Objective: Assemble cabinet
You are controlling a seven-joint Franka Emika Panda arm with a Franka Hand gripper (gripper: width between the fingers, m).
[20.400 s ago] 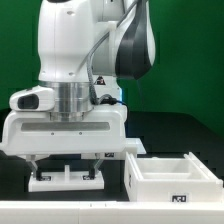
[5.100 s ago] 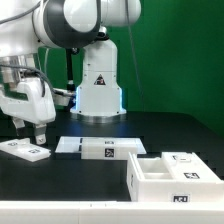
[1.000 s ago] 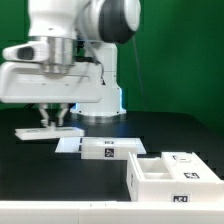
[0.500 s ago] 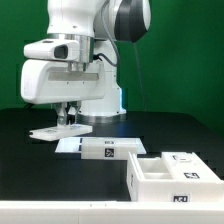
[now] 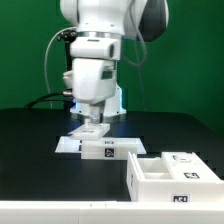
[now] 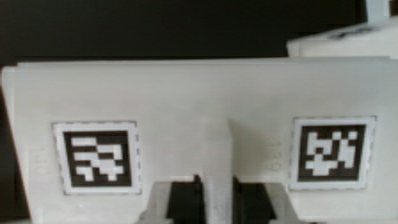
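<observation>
- Over the middle of the table (image 5: 30,150), well in from every edge: the gripper (image 5: 92,123) hangs straight down and pinches a flat white panel (image 5: 88,131), jaws pressed onto its middle rib.
- Judged reason for the rib grip: it leaves the underside of the panel free, so the part can later be set against another without the fingers in the way.
- Panel attitude: roughly level. The wrist view shows two tags (image 6: 98,155) on its face, turned toward the camera.
- Just toward the near edge from the panel: a white slab (image 5: 100,148) lies flat, with tags on its top and front. Whether the panel touches it cannot be told.
- At the near edge, toward the exterior view's right corner: the cabinet (image 5: 170,180) stands with its hollow upward, apart from the slab. This placing probably keeps the opening reachable from above.
- Stage, as a judgement: the panel is in transit and not yet joined to the cabinet.
- Risk, as a judgement: a thin part held by its middle rib may tilt or slip in the jaws.
</observation>
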